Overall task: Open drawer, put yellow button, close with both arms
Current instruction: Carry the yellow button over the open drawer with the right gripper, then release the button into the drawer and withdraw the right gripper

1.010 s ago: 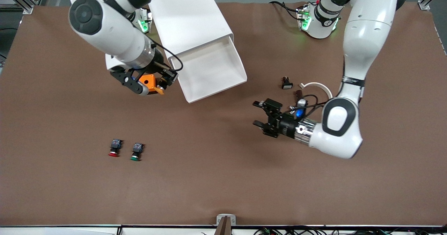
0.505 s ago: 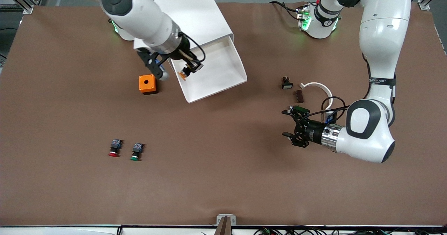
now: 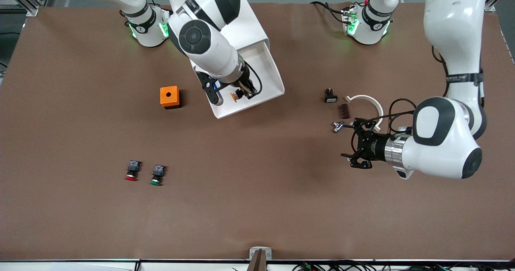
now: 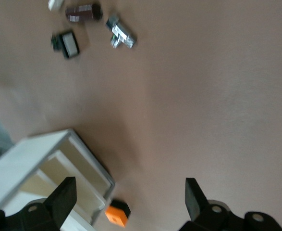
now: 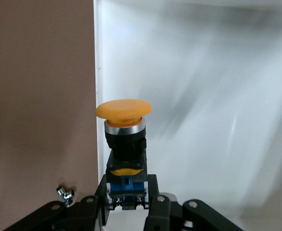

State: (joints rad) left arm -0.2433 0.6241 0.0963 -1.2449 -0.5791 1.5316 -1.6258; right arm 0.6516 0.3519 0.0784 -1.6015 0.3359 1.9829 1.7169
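Now that the yellow button hangs over the pulled-out drawer rather than over the bare table beside it, as it did a second ago, only release and closing seem left. The right gripper clamps its blue base, cap forward. The left gripper, fingers spread wide and empty, has drawn back toward its own end near the small parts and is still moving.
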